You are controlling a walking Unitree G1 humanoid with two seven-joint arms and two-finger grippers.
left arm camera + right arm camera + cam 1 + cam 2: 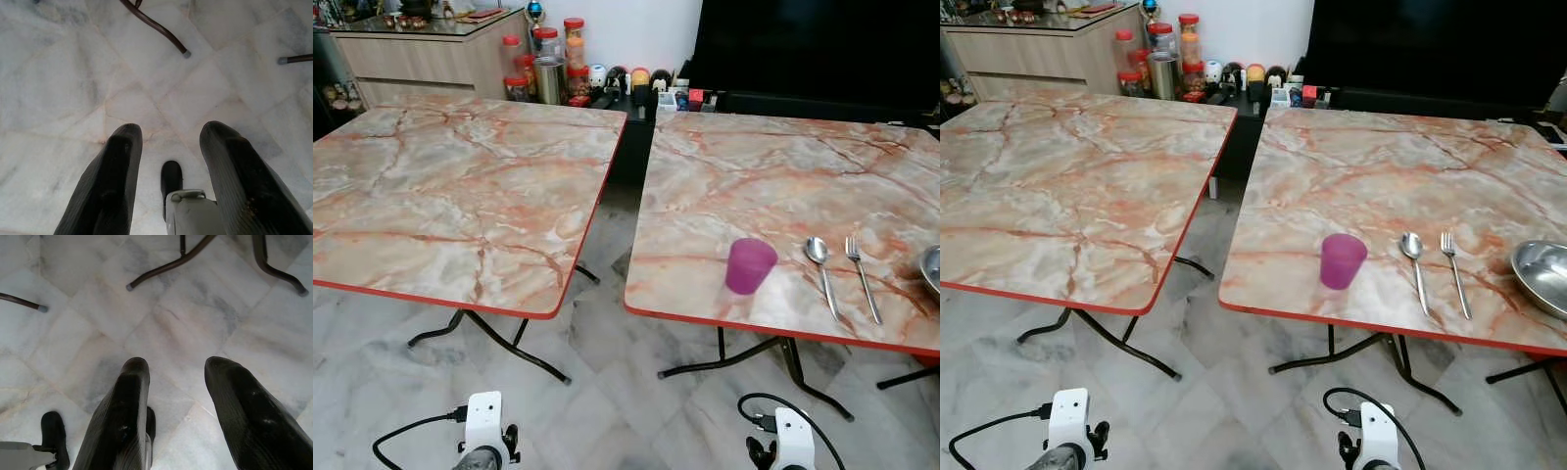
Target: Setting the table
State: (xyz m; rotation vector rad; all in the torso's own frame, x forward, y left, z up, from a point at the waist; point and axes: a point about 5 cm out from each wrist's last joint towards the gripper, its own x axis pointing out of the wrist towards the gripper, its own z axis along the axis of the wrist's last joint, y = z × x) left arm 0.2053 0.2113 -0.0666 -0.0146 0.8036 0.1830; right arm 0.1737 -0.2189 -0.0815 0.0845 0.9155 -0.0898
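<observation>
Two marble-patterned tables with red edges stand side by side on a pale marble floor (607, 392), and on the right tabletop (1361, 176), near its front edge, sit a purple cup (1343, 260), a spoon (1415, 262) and a fork (1453, 270) lying parallel just beside each other, and a metal bowl (1542, 274) at the far right. Both arms hang low over the floor: the left end effector (166, 147) and the right end effector (173, 382) are each spread apart and grasp nothing.

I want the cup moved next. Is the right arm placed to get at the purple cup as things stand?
Probably yes: the purple cup stands near the table's front edge, nothing in front, though the right gripper hangs low, open, over the floor.
</observation>
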